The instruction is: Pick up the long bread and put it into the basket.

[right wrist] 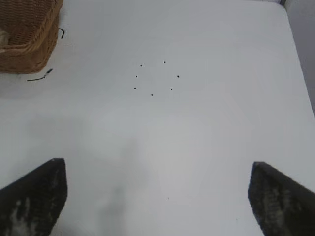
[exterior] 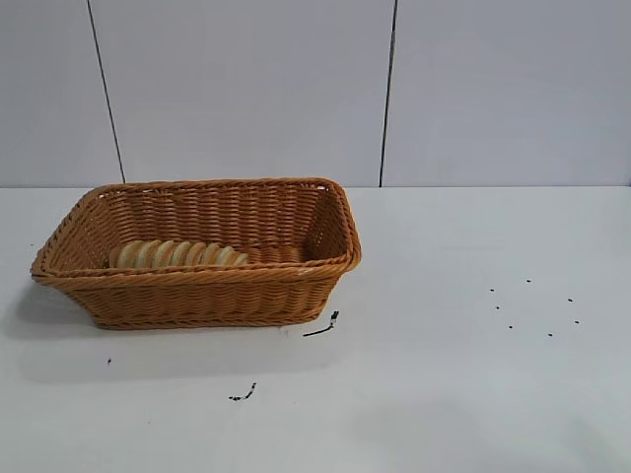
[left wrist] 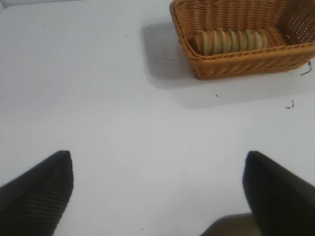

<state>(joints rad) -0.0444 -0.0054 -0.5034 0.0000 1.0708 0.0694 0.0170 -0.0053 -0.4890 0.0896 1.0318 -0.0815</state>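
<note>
Spanning the frame, white table holds the basket w/ the long bread inside along its near wall, black marks beside; left gripper & right gripper both spread wide, empty, over bare tabletop.

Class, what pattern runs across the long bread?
Pale ridges alternating with tan-golden stripes across the long bread; clearest in the left wrist view.

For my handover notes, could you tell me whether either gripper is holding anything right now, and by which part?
Nothing is held. The left gripper and right gripper are both open over bare table; the long bread lies inside the basket.
</note>
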